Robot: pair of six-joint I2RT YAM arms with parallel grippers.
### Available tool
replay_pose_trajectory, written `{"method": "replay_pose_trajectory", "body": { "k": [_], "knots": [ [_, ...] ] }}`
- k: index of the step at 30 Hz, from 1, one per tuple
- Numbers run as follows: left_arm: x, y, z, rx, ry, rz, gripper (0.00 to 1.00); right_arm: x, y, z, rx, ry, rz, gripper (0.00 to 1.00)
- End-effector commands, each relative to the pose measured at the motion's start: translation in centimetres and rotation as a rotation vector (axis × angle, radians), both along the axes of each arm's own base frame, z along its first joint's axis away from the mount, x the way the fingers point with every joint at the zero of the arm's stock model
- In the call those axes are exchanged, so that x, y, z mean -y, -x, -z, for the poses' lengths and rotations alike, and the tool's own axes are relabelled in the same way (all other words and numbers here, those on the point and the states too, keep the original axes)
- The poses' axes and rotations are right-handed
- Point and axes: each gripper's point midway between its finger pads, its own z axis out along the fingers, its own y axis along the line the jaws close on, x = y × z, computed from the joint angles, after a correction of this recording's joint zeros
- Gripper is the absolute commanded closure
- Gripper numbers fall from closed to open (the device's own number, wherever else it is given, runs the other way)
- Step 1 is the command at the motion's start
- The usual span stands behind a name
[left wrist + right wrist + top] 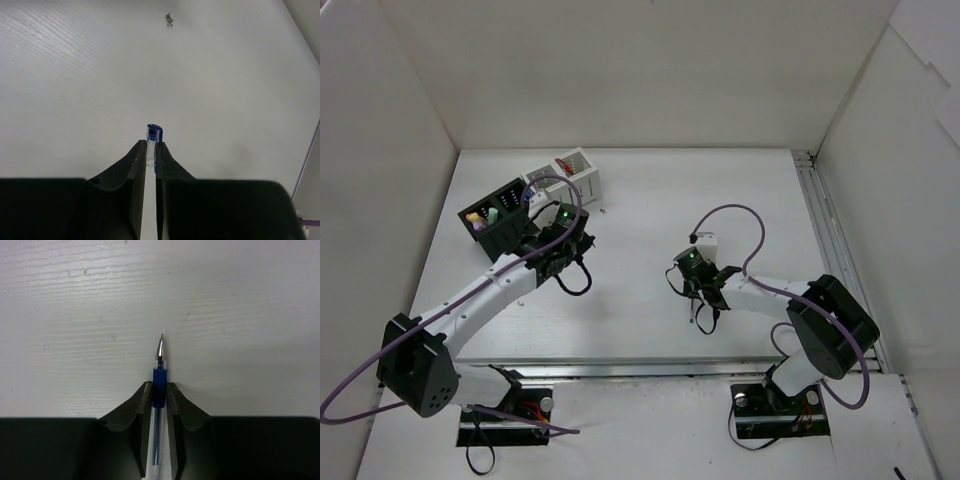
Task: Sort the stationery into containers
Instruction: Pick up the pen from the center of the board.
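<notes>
**One pen in the right gripper, a pen cap in the left; both organisers far left**

- Clear-blue pen (154, 134) cap: you have it pinched in the left gripper (151, 151). The jaws are narrow on the clear part, and the blue end pokes out just past the fingertips.
- Blue-grip pen (160, 354): it runs lengthwise through your right gripper (159, 388). The jaws are narrow, pressing the blue grip on both sides, and the metal tip points out beyond the fingertips. It sits over the worktop (75, 315), right of centre.
- Black organiser (498, 220): far left, just left of your left gripper, with yellow and green items in its compartments.
- White mesh organiser (578, 172): just beyond the black one, on its far right.
</notes>
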Motion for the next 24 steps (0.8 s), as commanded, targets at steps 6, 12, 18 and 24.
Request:
{"method": "replay_pose_trajectory", "body": {
  "k": [6,12,18,24],
  "knots": [
    [0.4,-1.5,-4.1,0.095,-0.029,0.028,1.0,-2.4,2.8,1.0,-0.1,0.013,-0.177,1.0],
    [2.2,-1.8,-5.9,0.145,-0.054,0.157,1.0,-9.3,2.0,-8.2,0.26,-0.179,-0.504,1.0],
    [4.7,0.1,-7.8,0.225,-0.037,0.288,1.0,-13.7,4.5,-18.0,0.565,-0.437,-0.797,1.0],
    [6.7,2.4,-10.9,0.366,0.034,0.363,1.0,-14.5,4.3,-20.8,0.619,-0.497,-0.796,1.0]
  ]
}}
